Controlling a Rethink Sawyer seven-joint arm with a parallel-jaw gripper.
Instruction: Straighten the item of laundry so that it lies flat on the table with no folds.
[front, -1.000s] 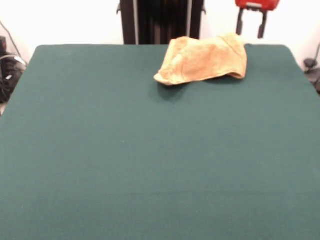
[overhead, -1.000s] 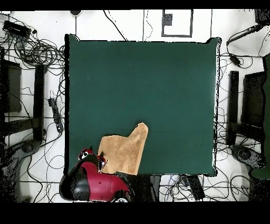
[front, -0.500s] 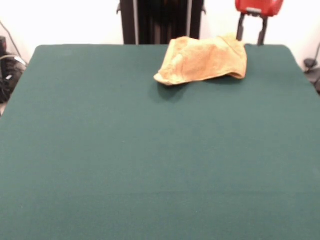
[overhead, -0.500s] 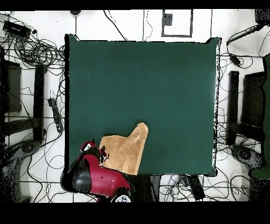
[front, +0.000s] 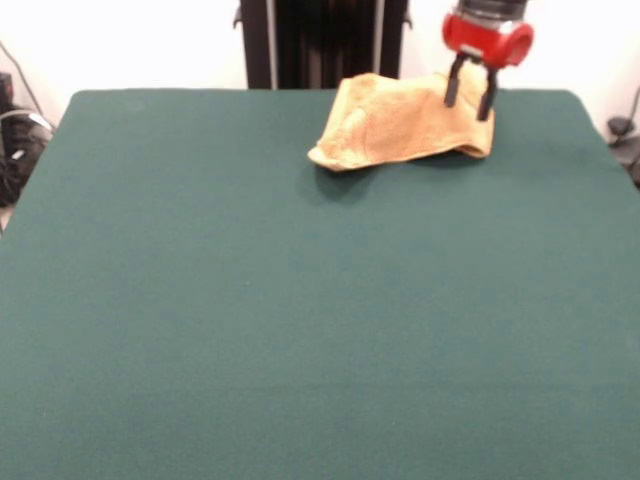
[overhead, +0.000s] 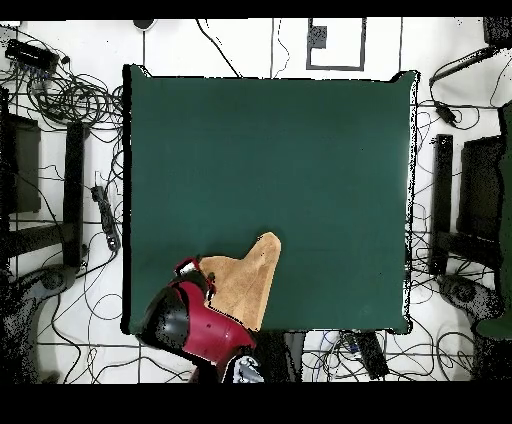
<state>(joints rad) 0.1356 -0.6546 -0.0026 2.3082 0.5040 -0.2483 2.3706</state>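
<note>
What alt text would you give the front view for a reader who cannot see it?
A crumpled yellow-orange towel lies folded at the far edge of a dark green table. A red gripper hangs over the towel's right end, its two dark fingers open and pointing down.

Front view: looks across the tabletop (front: 300, 330) from its near edge, angled slightly down; the near half fills most of the picture.
Overhead view: looks straight down from high above; the whole tabletop (overhead: 300, 160) shows, with floor and cables around it.
Orientation: the two views are turned half round against each other.
Shared: both show the tabletop, the towel (front: 405, 122) (overhead: 243, 285) near one edge, and the red hand (front: 470, 98) over it.
</note>
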